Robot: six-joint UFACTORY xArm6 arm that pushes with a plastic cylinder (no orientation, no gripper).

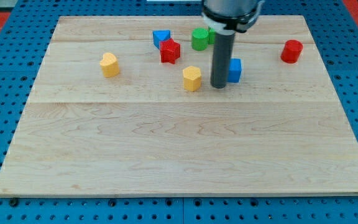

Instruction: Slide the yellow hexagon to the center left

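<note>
The pale wooden board (179, 149) fills the frame's lower half. Just above the frame's centre sits the small yellow hexagon block (192, 78), upright, with my tip (219, 86) just to its right, apart from it; the rod has no fingers. Yellow blocks number two, the other a yellow heart-shaped block (109, 64) at upper left. Two red: a red star-like block (170, 50) and a red cylinder (291, 51). Two blue: a blue block (161, 38), shape unclear, and a blue cube (235, 70) behind the rod. Two green blocks (199, 38).
</note>
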